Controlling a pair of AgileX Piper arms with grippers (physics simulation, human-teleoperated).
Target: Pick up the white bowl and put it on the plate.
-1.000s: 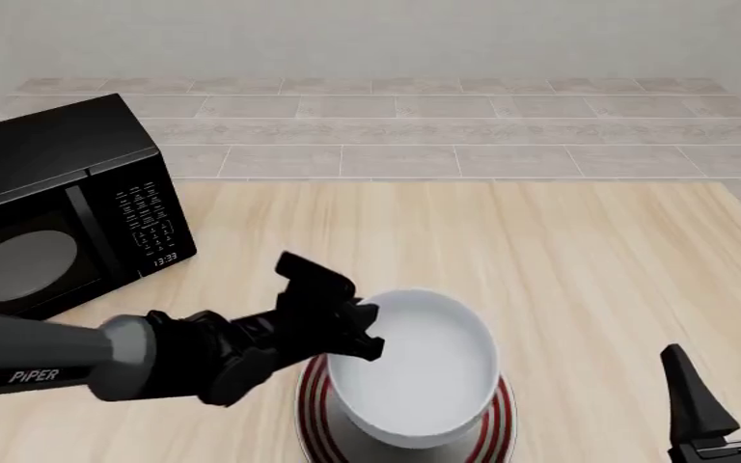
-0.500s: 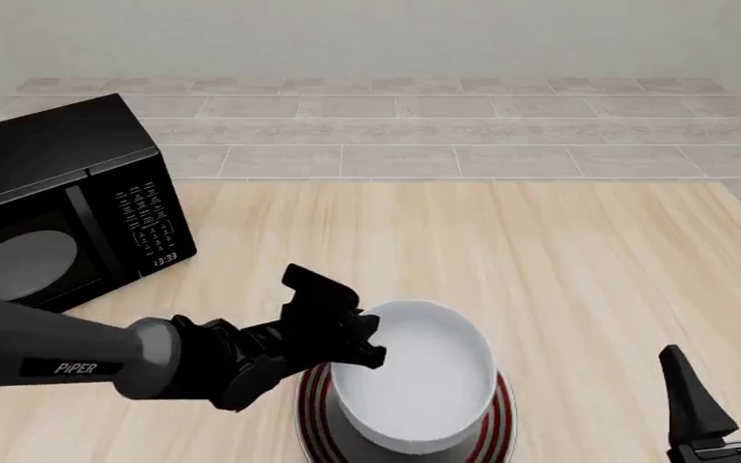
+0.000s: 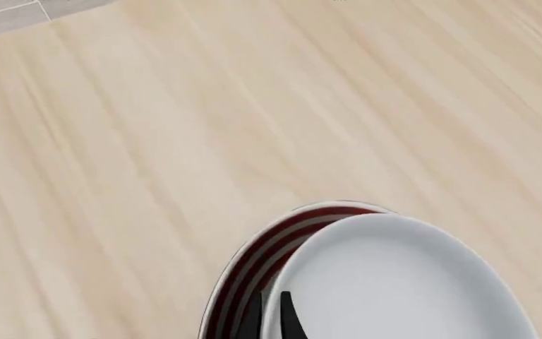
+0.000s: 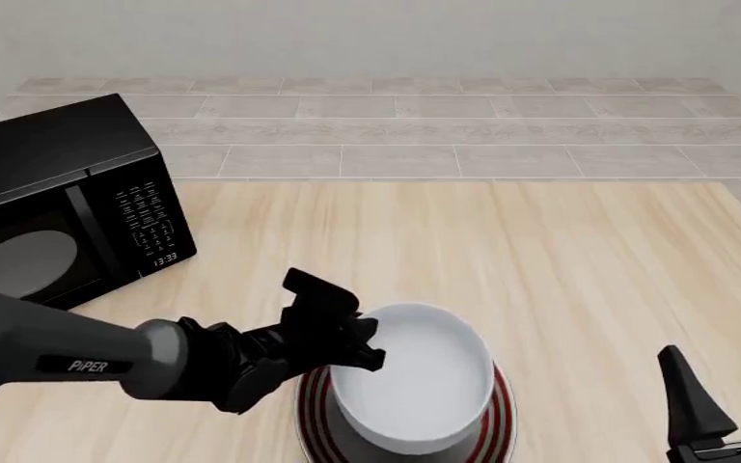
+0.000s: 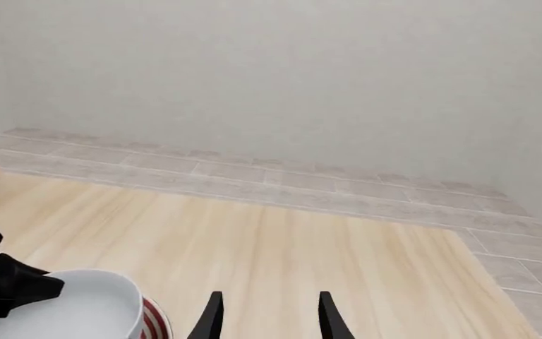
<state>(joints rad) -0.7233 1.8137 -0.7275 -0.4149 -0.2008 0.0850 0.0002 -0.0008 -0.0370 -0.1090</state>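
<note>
Upper left of the front view: black microwave on the desk, well apart from everything else. Below it the left arm comes in from the left edge twd bottom centre. Left gripper sits at the far-left rim of the bowl; in the left wrist view two dark fingertips show at the bottom edge, a narrow gap btwn them, one each side of the bowl rim, so the gripper looks closed on the rim, though actual contact can't be confirmed.

Bottom centre of the front view: white bowl sits upright over the plate, red rings showing round its base on both sides. Whether the bowl fully rests on the plate can't be told. Left wrist view shows the plate's ringed edge sticking out beside the bowl.

Bottom right corner: right gripper, fingers spread wide apart, holding nothing, well apart from the bowl. Right wrist view has its two finger tips at the bottom edge w/ bare desk btwn them, bowl at lower left.
</note>
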